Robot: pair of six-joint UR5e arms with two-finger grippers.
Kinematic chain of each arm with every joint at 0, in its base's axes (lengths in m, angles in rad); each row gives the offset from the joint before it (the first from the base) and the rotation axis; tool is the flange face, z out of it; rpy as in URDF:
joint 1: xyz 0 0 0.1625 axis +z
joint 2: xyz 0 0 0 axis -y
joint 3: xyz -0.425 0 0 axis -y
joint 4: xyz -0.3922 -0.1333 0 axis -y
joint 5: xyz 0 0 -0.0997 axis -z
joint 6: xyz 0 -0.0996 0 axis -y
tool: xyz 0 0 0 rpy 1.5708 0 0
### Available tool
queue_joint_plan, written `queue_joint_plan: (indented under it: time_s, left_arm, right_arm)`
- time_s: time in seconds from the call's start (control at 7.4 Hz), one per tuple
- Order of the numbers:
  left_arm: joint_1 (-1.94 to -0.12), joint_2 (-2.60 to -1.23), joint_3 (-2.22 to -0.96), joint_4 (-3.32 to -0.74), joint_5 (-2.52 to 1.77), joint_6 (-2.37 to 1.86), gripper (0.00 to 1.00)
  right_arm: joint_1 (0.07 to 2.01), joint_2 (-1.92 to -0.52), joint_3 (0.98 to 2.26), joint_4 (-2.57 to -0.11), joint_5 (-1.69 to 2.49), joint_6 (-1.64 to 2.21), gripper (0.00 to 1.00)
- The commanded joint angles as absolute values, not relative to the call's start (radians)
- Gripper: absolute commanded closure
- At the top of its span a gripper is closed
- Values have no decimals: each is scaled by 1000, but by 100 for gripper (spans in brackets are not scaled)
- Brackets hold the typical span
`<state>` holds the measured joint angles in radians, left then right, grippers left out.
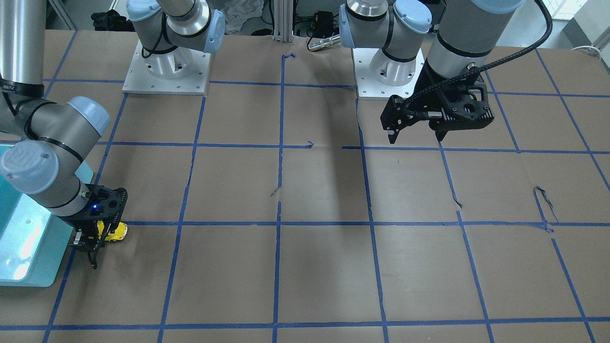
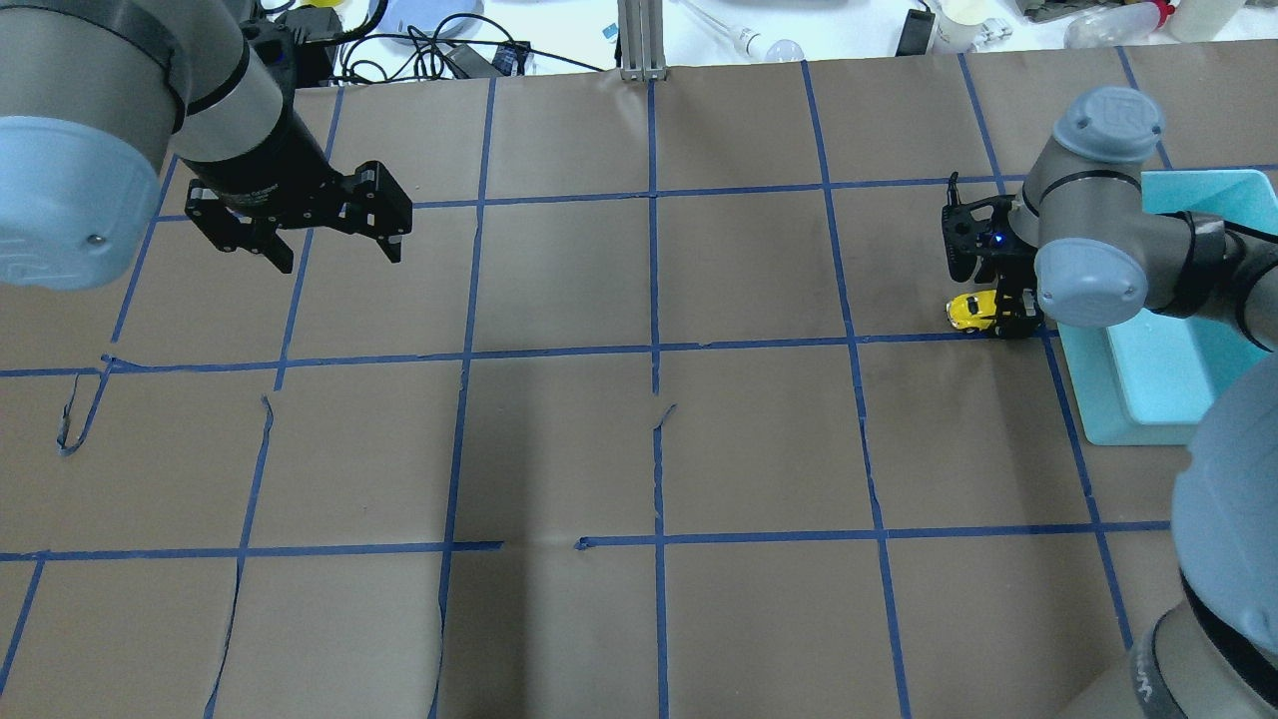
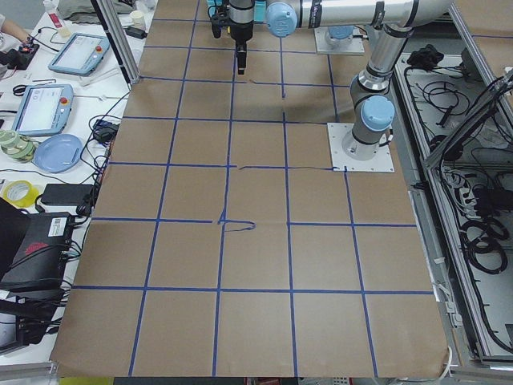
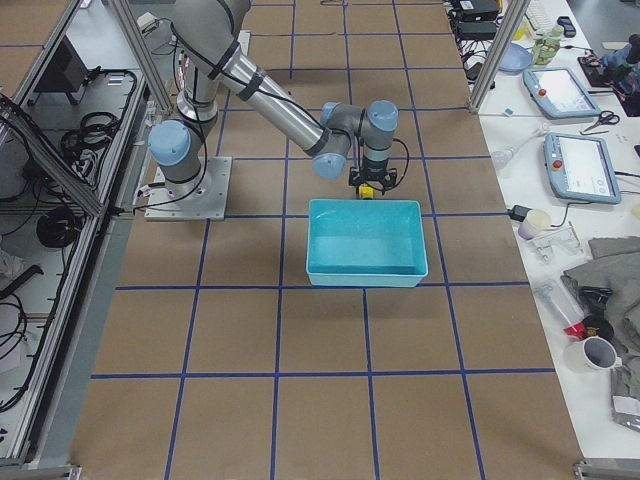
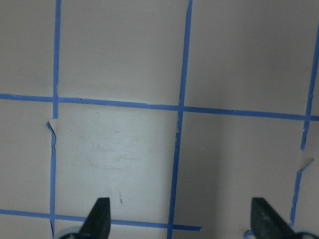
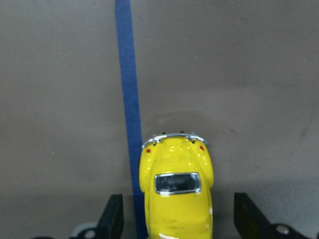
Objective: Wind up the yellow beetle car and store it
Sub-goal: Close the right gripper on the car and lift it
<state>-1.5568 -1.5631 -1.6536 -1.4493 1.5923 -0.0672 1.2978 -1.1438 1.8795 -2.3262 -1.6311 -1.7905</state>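
The yellow beetle car (image 6: pixel 175 172) is seen standing on its wheels on the counter (image 2: pixel 649 449), outside the teal bin (image 2: pixel 1108 409) and near its wall. Its long axis is laid along a line of blue tape (image 6: pixel 127 99), which runs close along one side of the body. The end with the silver bumper and two small red lights is pointed away from the wrist camera. In the overhead view this is toward the middle of the counter, away from the bin.

The car is placed between the jaws of the right gripper (image 6: pixel 178 221). These are spread wider than the body, and a gap is seen on each side. The left gripper (image 5: pixel 182 219) is held above the counter, well apart from the car, with its jaws spread wide.

The counter is covered with brown paper and divided into squares by the blue tape, which is torn and curled in some places. A white side bench (image 4: pixel 512 182) is seen beyond the counter, and tablet-like screens (image 4: pixel 580 165) and rolls of tape (image 3: pixel 16 192) are laid there. A mark is embossed on the blue joint cap (image 2: pixel 1113 118) — its letters cannot be read.
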Motion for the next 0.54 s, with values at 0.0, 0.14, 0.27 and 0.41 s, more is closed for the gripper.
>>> queue_joint_plan:
  time_s: [0.0, 0.14, 0.27, 0.41]
  left_arm:
    - [-1555, -1563, -1652, -1450, 1592, -66, 0]
    - [-1555, -1563, -1652, -1448, 1592, -66, 0]
    - [-1555, -1563, -1652, -1448, 1592, -66, 0]
    - [-1554, -1563, -1652, -1447, 1592, -66, 0]
  right_arm:
    - [1298, -1149, 1887, -2326, -1631, -1824, 60]
    - [1298, -1157, 1884, -2326, -1629, -1859, 81]
    - [1299, -1158, 1875, -2327, -1620, -1883, 91]
    - [1310, -1164, 1849, -2321, -1614, -1870, 93]
